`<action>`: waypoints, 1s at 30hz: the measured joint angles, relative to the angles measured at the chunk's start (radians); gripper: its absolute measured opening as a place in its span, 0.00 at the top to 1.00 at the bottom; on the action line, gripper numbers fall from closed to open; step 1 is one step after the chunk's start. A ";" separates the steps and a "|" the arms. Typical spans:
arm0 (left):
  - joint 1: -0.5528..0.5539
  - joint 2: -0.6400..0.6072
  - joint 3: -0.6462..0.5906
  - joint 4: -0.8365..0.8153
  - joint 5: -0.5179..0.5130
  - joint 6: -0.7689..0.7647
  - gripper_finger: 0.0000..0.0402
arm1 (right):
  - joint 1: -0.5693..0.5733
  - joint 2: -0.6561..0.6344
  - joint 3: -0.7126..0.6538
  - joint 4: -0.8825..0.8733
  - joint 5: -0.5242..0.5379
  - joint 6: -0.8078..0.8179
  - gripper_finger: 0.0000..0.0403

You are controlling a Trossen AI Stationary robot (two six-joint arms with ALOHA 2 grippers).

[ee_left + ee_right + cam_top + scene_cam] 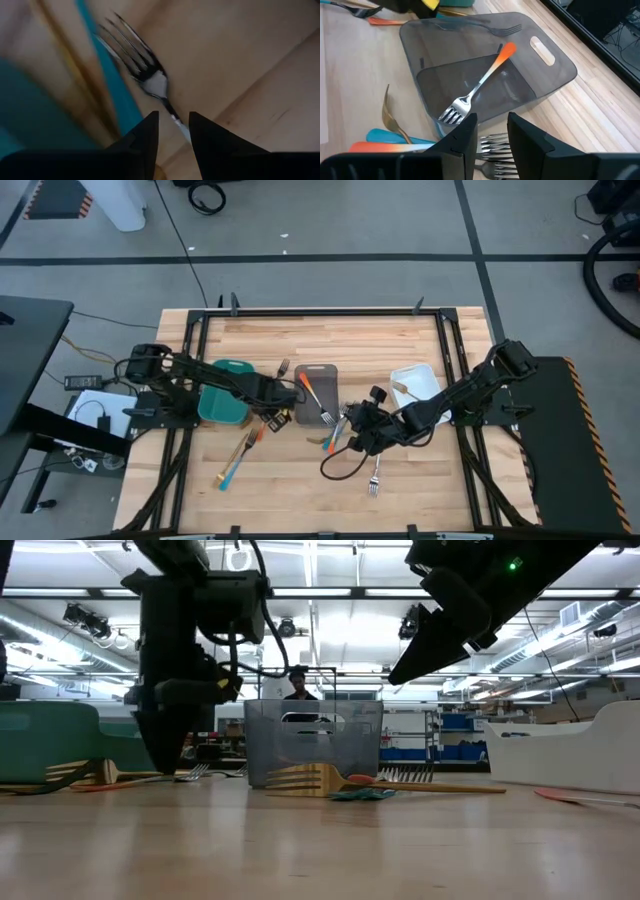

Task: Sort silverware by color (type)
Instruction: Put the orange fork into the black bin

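Note:
My left gripper (275, 418) (172, 127) is open and low over the table between the teal tray (225, 395) and the grey tray (317, 375). Its fingers stand on either side of the neck of a silver-tined fork (150, 75) that lies on the wood. My right gripper (355, 432) (492, 127) is open and empty, raised above several forks (492, 145) at the grey tray's near end. An orange-handled fork (485, 80) lies in the grey tray. More utensils (235, 458) lie near the front left, and one fork (375, 475) lies near the front middle.
The white tray (415, 385) at the right holds a gold piece. A gold utensil (390, 112), a blue handle (385, 135) and an orange handle (380, 146) lie by the grey tray. A black cable (335, 470) loops under the right arm. The table's near half has bare wood.

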 joint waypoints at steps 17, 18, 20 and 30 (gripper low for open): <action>0.022 -0.008 -0.053 0.088 0.041 -0.002 0.87 | 0.014 0.000 0.000 0.014 0.016 -0.019 0.72; 0.018 -0.008 -0.053 0.089 0.035 -0.007 0.90 | 0.014 0.000 0.000 0.016 0.016 -0.019 0.72; 0.012 -0.008 -0.053 0.091 0.019 -0.018 0.95 | 0.014 0.000 0.000 0.016 0.016 -0.019 0.72; -0.002 -0.011 -0.047 0.083 -0.006 -0.054 0.96 | 0.013 0.000 0.000 0.015 0.016 -0.019 0.72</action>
